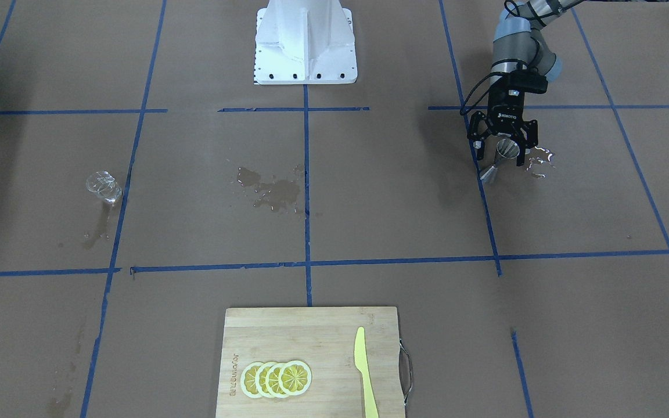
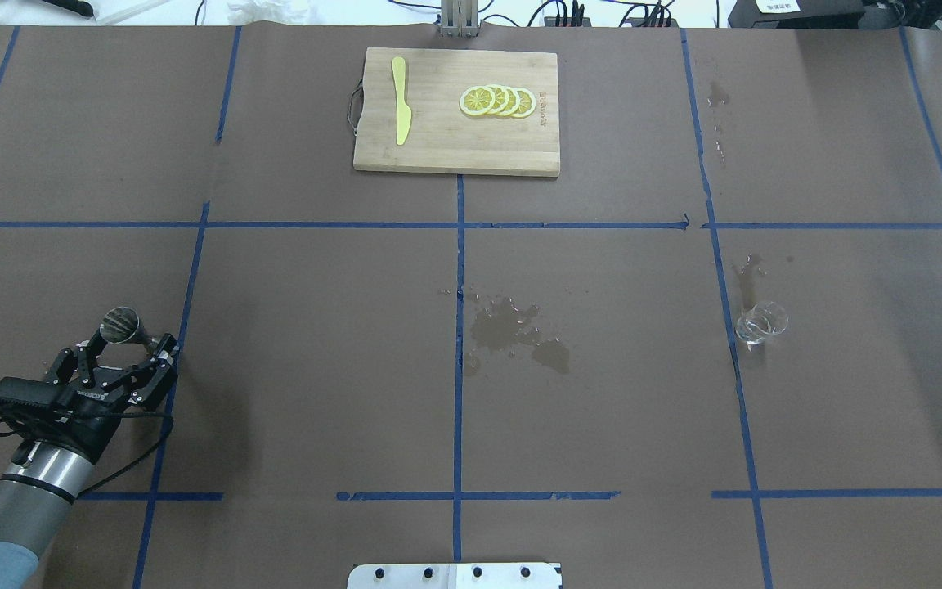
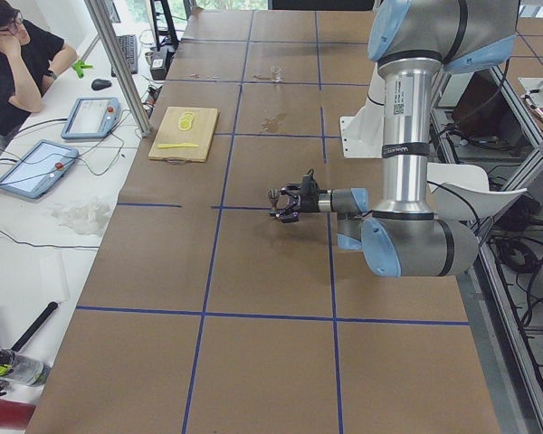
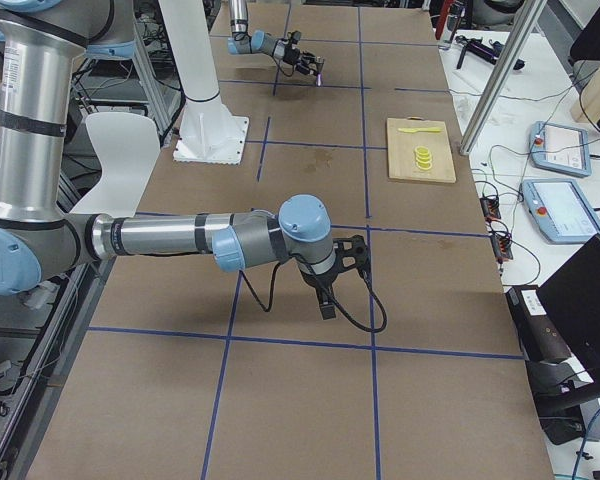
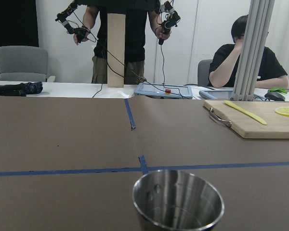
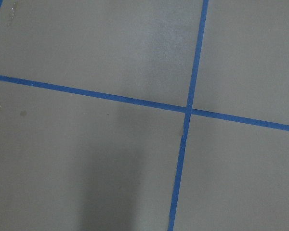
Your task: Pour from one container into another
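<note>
The steel jigger (image 2: 122,325) stands on the brown table near its left edge, between the spread fingers of my left gripper (image 2: 129,341), which is open and level with the table. The front-facing view shows the jigger (image 1: 501,158) below that gripper (image 1: 504,152). In the left wrist view the jigger's rim (image 5: 178,199) fills the bottom centre. The clear glass tumbler (image 2: 760,321) sits far off on the right side, also seen as the tumbler (image 1: 104,187). My right gripper (image 4: 358,250) hangs low over bare table; it is open.
A wet spill (image 2: 512,329) darkens the table's middle, and small puddles (image 1: 539,159) glint beside the jigger. At the far edge lies a wooden cutting board (image 2: 438,147) with a yellow knife (image 2: 401,110) and lemon slices (image 2: 497,101). One person stands and another sits beyond the table (image 5: 241,57).
</note>
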Robot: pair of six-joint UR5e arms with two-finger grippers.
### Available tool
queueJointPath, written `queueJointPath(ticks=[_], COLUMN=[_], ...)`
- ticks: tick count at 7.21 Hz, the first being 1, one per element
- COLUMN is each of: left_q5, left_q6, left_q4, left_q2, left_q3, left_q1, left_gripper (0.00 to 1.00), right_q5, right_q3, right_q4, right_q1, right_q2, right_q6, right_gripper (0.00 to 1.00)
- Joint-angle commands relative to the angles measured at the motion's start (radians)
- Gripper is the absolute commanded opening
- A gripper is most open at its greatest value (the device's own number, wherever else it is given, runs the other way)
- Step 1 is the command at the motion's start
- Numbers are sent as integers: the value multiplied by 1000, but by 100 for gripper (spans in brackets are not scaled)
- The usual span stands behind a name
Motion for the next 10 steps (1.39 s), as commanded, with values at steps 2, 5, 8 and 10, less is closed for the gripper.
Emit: queueJointPath(ticks=[2,5,8,10], left_q5=[-1,-1,-3,-3], left_q6=[0,0,0,0], left_q4=[0,0,0,0], left_q2=[-2,-2,-2,-2], left_q3=[6,6,15,15], left_q1=[0,1,3,4], left_gripper=[73,55,56,55], right_q5=[0,-2,-2,-2], right_q3=[0,-2,-2,-3], right_q4=[0,0,0,0], right_q1=[0,0,0,0], right_q2=[3,3,3,3], right_q6=[1,-1,-1,-1], right_gripper=[100,100,100,100])
